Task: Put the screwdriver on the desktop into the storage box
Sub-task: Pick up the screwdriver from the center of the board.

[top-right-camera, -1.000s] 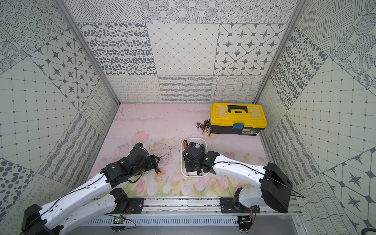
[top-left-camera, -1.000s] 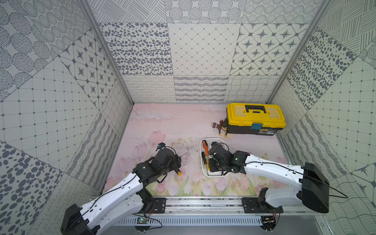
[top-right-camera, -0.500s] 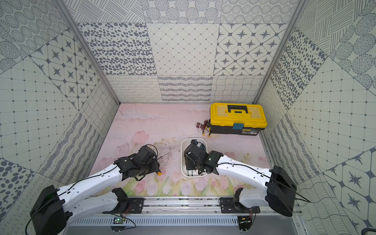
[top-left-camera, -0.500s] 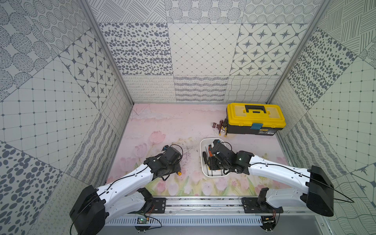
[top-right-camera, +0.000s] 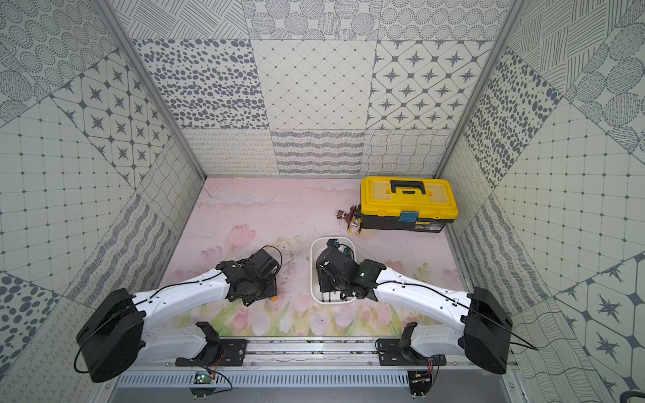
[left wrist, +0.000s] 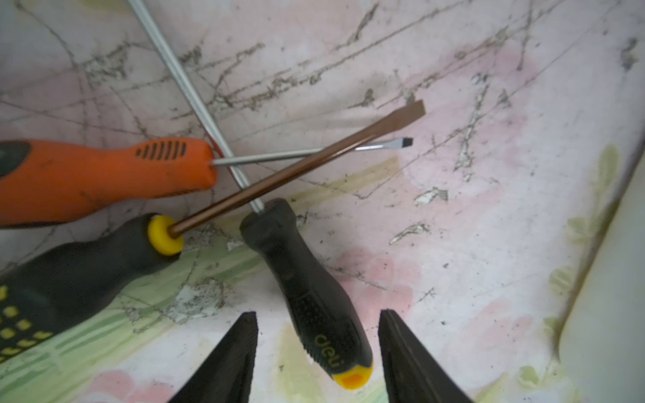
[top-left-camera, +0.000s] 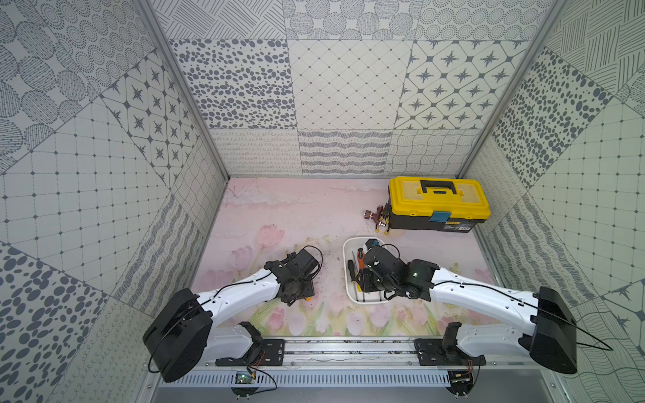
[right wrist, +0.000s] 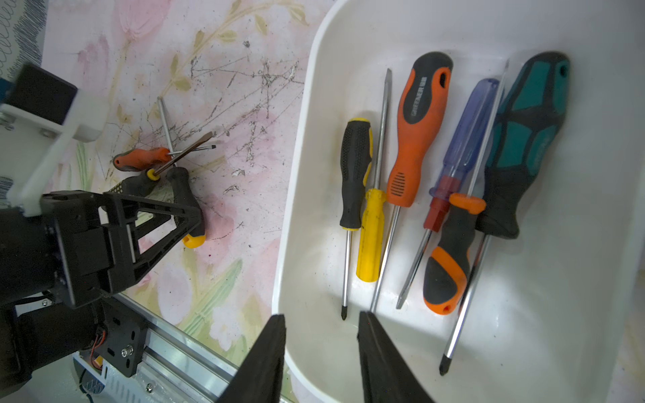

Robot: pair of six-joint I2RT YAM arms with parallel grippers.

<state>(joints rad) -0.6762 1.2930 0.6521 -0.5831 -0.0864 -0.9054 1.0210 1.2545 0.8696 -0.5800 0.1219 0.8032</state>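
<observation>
Three ribbed-handled screwdrivers (left wrist: 307, 296) cross on scuffed desktop (left wrist: 471, 251).

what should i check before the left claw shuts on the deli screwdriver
1. Left claw open, astride the deli screwdriver handle: ok.
2. Its shaft clear of the orange screwdriver and the yellow-collared screwdriver: not ok, the three shafts cross.
3. Which shaft lies on top: cannot tell.
4. Room in the box: ok, bare floor beside six screwdrivers.
5. Right claw clear of the box: not ok, it hangs open over the rim.
</observation>
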